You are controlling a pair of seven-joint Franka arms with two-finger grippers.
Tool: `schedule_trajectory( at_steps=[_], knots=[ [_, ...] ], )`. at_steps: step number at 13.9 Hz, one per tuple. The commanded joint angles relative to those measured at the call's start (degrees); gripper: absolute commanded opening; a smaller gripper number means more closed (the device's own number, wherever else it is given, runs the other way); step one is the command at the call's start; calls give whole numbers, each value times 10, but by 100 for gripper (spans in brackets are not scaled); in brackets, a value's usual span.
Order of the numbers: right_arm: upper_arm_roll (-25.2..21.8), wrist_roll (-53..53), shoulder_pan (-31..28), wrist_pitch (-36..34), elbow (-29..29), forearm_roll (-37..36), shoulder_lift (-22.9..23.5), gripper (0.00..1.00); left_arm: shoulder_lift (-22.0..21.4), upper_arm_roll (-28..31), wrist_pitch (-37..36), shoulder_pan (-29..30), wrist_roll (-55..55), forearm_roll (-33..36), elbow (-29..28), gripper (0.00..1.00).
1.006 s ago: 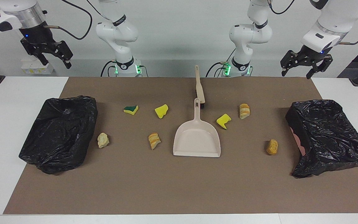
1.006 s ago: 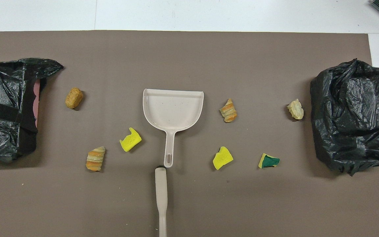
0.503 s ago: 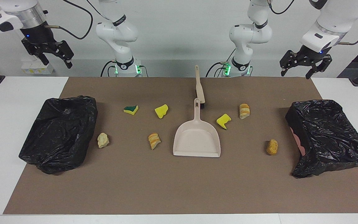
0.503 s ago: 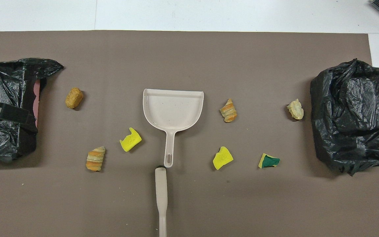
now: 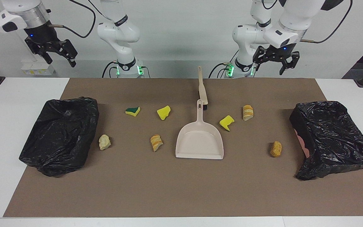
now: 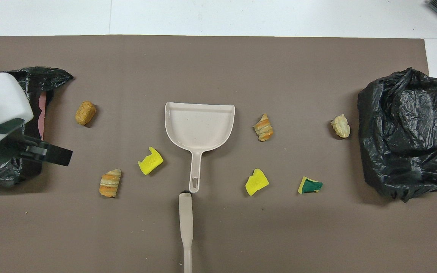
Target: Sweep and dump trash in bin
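My left fingers (image 5: 276, 61) are spread and grasping nothing; a second ago they hung out at the left arm's end of the desk (image 5: 24, 91), and now they have swung inward, in the air above the mat near the bin at that end, toward the brush (image 5: 202, 90). My right fingers (image 5: 54, 52) are also released and empty, and have barely shifted, waiting high over their own end.

Nothing on the desk has moved. The brush lies with its handle toward the robots, its head just beside the dustpan (image 5: 199, 140) handle tip; whether they touch I cannot tell from here. The trash is all loose on the mat: toward the right arm's end, a green-topped sponge bit (image 5: 132, 111), a yellow sponge bit (image 5: 163, 112), a striped chunk (image 5: 156, 142) and a pale lump (image 5: 104, 142) just beside one black-bagged bin (image 5: 60, 135); toward the left arm's end, another yellow bit (image 5: 227, 122), a second striped chunk (image 5: 248, 112) and a tan chunk (image 5: 275, 148) near the other bin (image 5: 332, 138).

I read the inward swing as my opening reach for a tool, probably the brush. Sweeping has not begun.
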Motion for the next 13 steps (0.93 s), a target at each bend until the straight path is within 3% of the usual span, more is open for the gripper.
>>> schedule_trajectory(
  at_steps=[1, 8, 13],
  knots=[
    [-1, -3, -1, -15, -17, 8, -19, 100, -89, -46, 47, 0, -44, -22, -128, 100],
    [0, -23, 0, -6, -20, 15, -22, 100, -124, -178, 174, -1, -113, -134, -277, 100],
    [56, -31, 7, 33, -21, 15, 6, 100, -116, -303, 251, -4, -190, -164, -376, 100]
  ],
)
